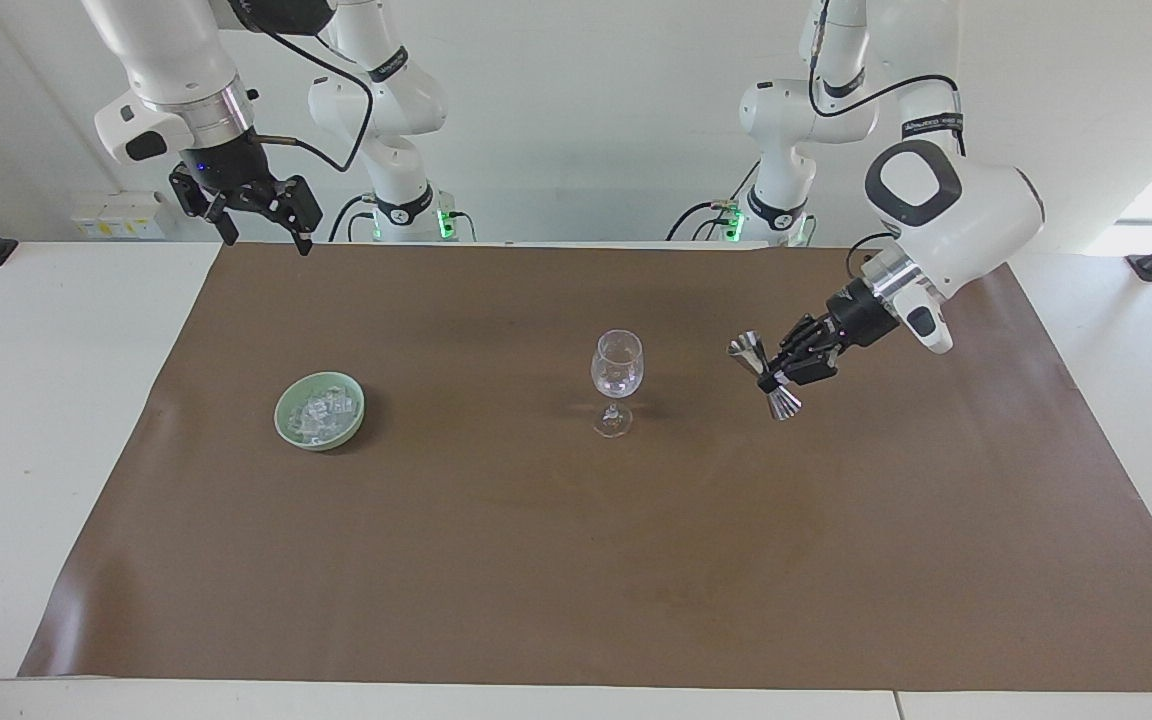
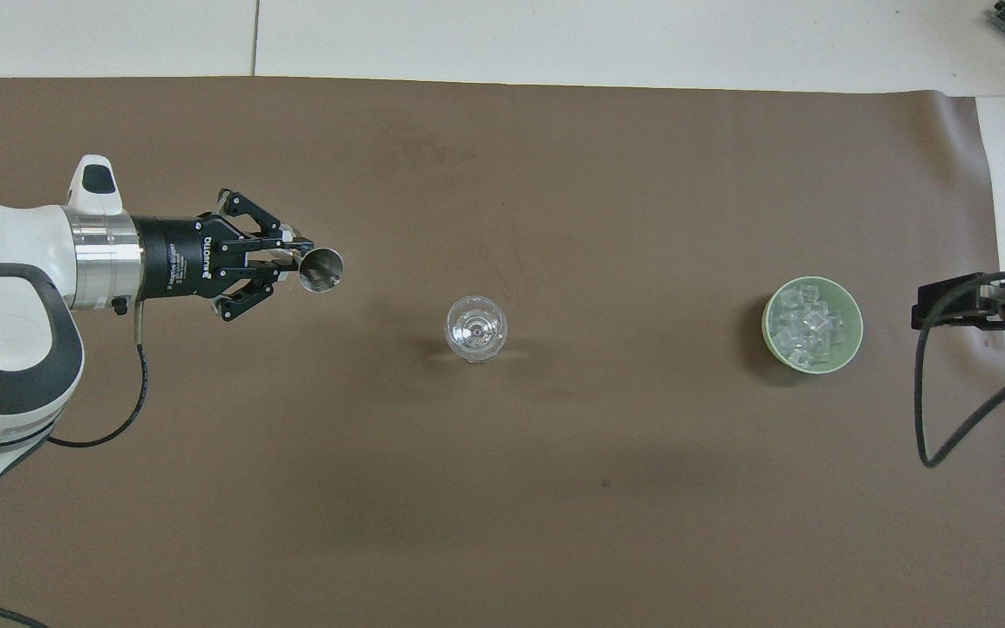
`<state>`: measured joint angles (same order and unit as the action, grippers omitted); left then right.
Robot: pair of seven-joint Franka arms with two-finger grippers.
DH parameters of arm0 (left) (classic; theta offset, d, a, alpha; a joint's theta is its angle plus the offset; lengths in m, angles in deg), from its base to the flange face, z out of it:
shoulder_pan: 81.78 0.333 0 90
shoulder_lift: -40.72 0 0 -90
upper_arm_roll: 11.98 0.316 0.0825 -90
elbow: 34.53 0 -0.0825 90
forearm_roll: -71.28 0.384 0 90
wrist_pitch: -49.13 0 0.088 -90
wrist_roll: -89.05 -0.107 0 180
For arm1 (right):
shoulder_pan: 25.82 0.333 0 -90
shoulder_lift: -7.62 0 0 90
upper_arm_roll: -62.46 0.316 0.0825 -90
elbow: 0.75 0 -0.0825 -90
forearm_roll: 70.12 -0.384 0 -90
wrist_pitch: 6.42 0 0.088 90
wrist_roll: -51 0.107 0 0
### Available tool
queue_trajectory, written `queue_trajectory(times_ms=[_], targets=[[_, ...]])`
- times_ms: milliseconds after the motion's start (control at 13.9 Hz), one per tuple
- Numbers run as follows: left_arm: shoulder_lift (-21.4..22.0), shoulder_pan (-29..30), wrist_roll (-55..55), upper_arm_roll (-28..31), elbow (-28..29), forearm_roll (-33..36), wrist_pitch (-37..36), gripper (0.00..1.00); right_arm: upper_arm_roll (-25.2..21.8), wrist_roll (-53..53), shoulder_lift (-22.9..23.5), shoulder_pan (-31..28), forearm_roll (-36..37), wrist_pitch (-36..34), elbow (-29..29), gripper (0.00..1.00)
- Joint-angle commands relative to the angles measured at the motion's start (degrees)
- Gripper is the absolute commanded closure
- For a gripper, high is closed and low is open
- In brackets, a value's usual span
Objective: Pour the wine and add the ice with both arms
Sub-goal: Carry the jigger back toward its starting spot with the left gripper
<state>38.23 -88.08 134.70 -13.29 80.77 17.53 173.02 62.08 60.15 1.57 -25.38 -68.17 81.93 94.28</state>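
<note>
1. Facing view, centre: a clear stemmed wine glass stands upright on the brown paper mat that covers the white table. What its bowl contains cannot be told.
2. Facing view, right of centre: the left gripper hangs over the mat beside the wine glass, toward the left arm's end of the table and apart from the glass. Its fingers are clamped on the waist of a polished double-cone metal jigger, which is held nearly upright with a slight tilt.
3. Facing view, left of centre: a shallow pale green bowl sits on the mat, well apart from the glass, and holds the ice, a heap of small clear cubes.
4. Facing view, upper left: the right gripper waits in the air above the mat's corner, fingers spread wide and holding nothing.
5. Overhead view, left of centre: the left gripper points toward the frame's centre, fingers pinched on the jigger, whose open round mouth faces the camera; no contents can be made out inside it.
6. Overhead view, centre: the wine glass appears as a clear circle on the mat, well clear of the jigger.
7. Overhead view, right: the green bowl is partly filled, with the ice cubes heaped toward its left side.
8. Overhead view, right edge: the right gripper shows only in part beside the bowl, over the mat's edge, with black cable looping below it.
</note>
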Motion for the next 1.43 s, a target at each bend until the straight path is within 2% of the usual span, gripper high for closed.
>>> queue_trajectory(times_ms=[0,143,430,789,1219,1362], targets=[[-0.5,4.3,-1.3,-0.5,0.3,-4.5,-3.8,1.00,-0.1,-1.8,-1.3,-0.1,-1.0,-0.1,1.4,0.00],[-1.1,6.5,-1.3,-0.5,0.7,-6.3,-5.4,1.00,-0.1,-1.8,-1.3,-0.1,-1.0,-0.1,1.4,0.00],[-5.6,13.1,-1.4,-0.5,0.2,-13.1,-11.4,1.00,-0.1,-1.8,-1.3,-0.1,-1.0,-0.1,1.4,0.00],[-9.7,19.9,-1.3,-0.5,0.6,-20.3,-13.8,1.00,-0.1,-1.8,-1.3,-0.1,-1.0,-0.1,1.4,0.00],[-13.1,26.2,-3.2,-0.4,3.4,-20.6,-15.8,1.00,-0.4,-1.9,-1.3,-0.9,-1.0,-0.5,1.4,0.00],[-13.1,26.4,-6.1,-0.4,5.9,-21.1,-15.8,1.00,-0.4,-1.9,-1.5,-0.9,-1.0,-0.9,1.6,0.00]])
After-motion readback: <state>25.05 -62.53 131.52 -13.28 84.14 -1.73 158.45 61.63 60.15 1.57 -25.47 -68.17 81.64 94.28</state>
